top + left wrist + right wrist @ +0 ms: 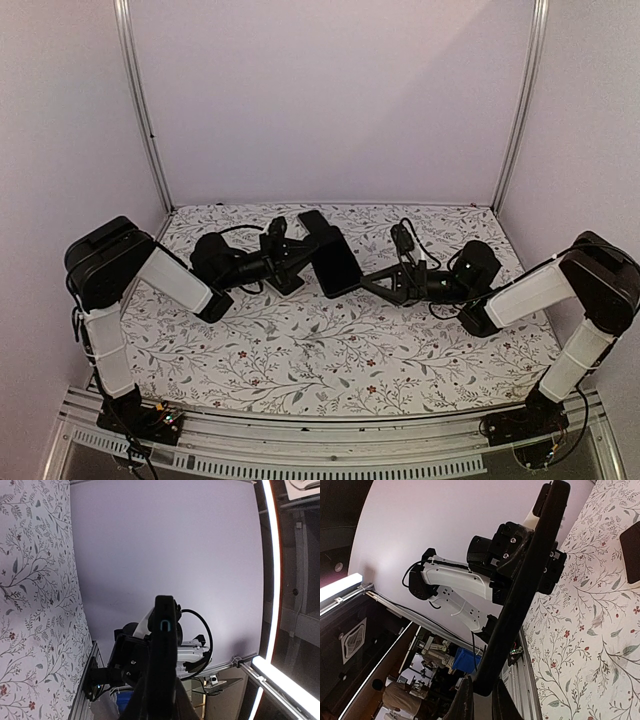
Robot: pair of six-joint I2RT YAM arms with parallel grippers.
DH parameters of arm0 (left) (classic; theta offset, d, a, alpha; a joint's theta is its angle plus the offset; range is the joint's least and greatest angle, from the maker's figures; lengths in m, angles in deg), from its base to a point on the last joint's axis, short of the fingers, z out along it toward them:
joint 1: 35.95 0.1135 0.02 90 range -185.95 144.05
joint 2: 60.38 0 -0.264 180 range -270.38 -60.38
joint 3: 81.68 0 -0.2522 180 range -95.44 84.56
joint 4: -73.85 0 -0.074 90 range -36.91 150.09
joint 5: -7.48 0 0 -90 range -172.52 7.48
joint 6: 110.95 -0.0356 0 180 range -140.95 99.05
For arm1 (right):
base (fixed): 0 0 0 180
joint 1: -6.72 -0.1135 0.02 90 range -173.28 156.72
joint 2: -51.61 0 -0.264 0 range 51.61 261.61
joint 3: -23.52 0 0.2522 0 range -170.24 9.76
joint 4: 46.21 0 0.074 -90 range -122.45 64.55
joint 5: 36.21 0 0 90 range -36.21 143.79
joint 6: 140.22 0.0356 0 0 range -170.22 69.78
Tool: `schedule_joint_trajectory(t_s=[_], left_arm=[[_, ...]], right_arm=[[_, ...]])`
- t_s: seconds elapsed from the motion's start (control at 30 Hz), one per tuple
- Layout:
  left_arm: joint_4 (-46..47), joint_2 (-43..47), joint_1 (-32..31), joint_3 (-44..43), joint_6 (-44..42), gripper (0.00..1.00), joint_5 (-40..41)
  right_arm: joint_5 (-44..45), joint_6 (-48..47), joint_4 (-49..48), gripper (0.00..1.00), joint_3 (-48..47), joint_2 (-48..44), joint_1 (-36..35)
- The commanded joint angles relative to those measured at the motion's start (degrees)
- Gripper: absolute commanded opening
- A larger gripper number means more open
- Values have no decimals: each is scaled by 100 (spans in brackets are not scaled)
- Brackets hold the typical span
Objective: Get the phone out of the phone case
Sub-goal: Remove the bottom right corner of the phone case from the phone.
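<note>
A dark slab, the phone case (338,262), hangs above the middle of the table, held between both arms. My left gripper (303,252) is shut on its left edge and my right gripper (371,281) on its lower right end. The left wrist view shows the phone case (164,645) edge-on, with a U-shaped port cut-out, rising from my left gripper (159,702). The right wrist view has the phone case (527,575) as a thin black bar running up from my right gripper (482,700). From these angles I cannot tell whether the phone sits inside.
Another flat dark piece (631,550) lies on the floral tablecloth (300,350), seemingly the dark shape (312,221) behind the held slab. White walls and aluminium posts (140,110) close off the back and sides. A rail runs along the near edge.
</note>
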State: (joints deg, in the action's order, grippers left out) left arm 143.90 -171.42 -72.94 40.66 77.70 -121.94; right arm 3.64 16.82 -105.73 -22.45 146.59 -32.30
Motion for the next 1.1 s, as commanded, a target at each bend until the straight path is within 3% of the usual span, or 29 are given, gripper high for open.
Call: schedule_joint_trajectory(t_s=[0.0,0.43,0.77,1.07], left_arm=[[1271,-78,-297,-182,462,0,-57],[1410,-79,-410,-290,708,0,-23],[1333,-1,-419,-356,593,0,-95],[599,314,-321,-267,-195,0,-308]], right_arm=[[-59,-455,-326,4,-168,-205,-62],[-47,-539,-287,12,-334,-366,-56],[-53,-634,188,10,-469,-349,-61],[212,-909,1256,43,-478,-658,-61]])
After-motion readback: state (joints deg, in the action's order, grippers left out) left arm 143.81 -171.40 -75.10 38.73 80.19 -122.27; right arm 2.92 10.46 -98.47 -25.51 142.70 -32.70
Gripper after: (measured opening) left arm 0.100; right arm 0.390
